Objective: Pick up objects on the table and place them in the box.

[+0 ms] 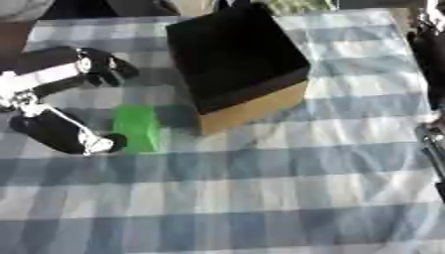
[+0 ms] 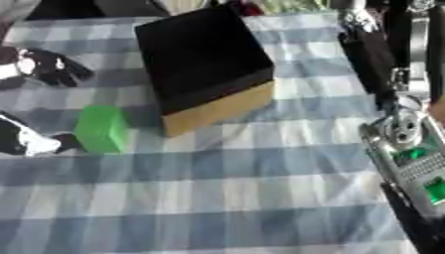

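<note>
Your left hand point(image 1: 65, 99) spreads open beside the green block point(image 1: 137, 128) on the checked worktop point(image 1: 260, 188), just left of the box point(image 1: 236, 64); your right hand's state cannot be told

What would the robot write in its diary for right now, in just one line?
left robot hand: open beside green block | block: on checked cloth, not lifted | box: behind block | right robot hand: at right edge of view

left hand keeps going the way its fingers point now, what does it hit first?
Probably the green block. The left hand sits just left of it, open, fingers aimed rightward at its lower edge. The box lies beyond, up and right. Depth is unclear.
</note>
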